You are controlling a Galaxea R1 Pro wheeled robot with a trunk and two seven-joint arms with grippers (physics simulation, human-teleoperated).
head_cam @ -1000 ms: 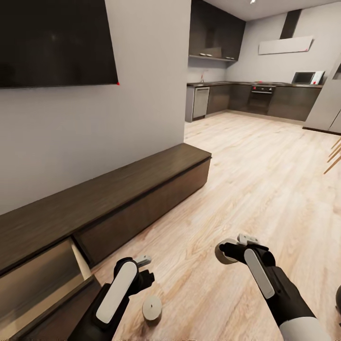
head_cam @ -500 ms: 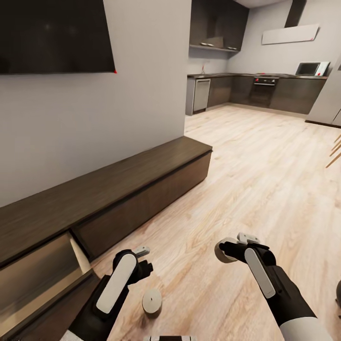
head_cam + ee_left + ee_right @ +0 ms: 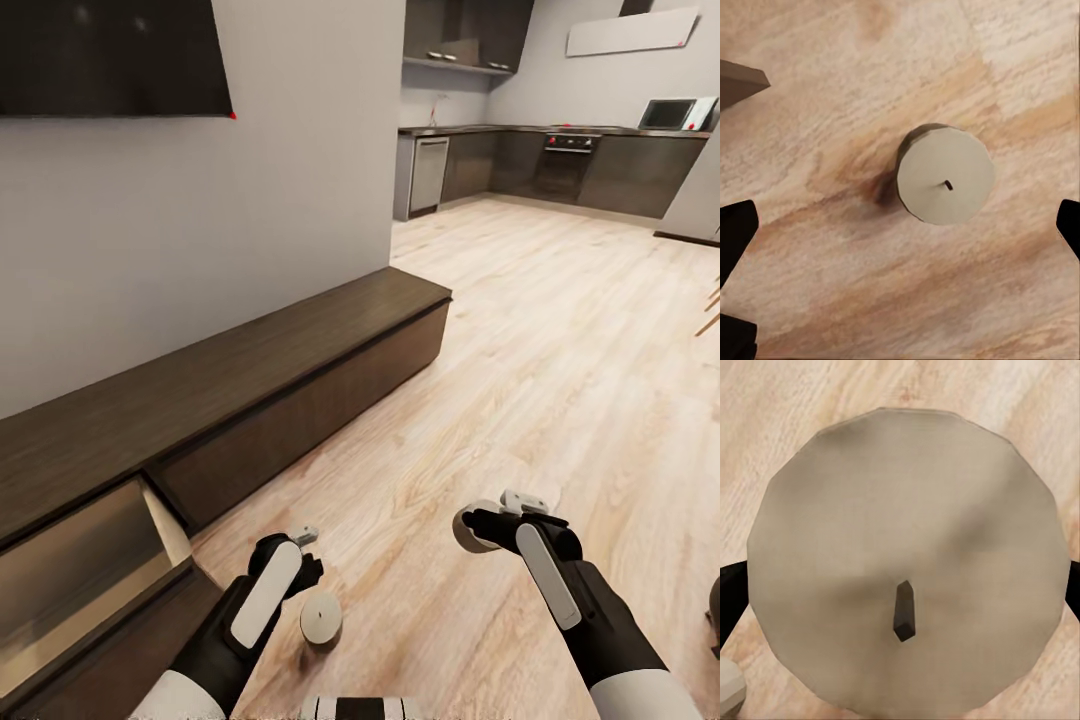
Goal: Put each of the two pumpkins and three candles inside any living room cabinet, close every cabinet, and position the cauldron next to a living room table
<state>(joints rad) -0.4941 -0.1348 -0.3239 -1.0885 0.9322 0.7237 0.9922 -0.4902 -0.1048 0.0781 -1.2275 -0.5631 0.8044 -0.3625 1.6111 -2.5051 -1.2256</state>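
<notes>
Head view has the right end effector (image 3: 478, 528) pinching a candle (image 3: 466, 530) at about 5 o'clock, above the floor (image 3: 520, 330). A second candle (image 3: 321, 617) stands on the floor at 6 o'clock, just beside the left end effector (image 3: 308, 560), whose fingers (image 3: 735, 232) are spread wide either side of it in the left wrist view. The cabinet (image 3: 250, 400) has one drawer (image 3: 90, 560) pulled open at 8 o'clock, its visible part holding nothing. By my reading, storing has barely begun. A dark shape at the frame edge, 4 o'clock, is cut off and I cannot identify it.
</notes>
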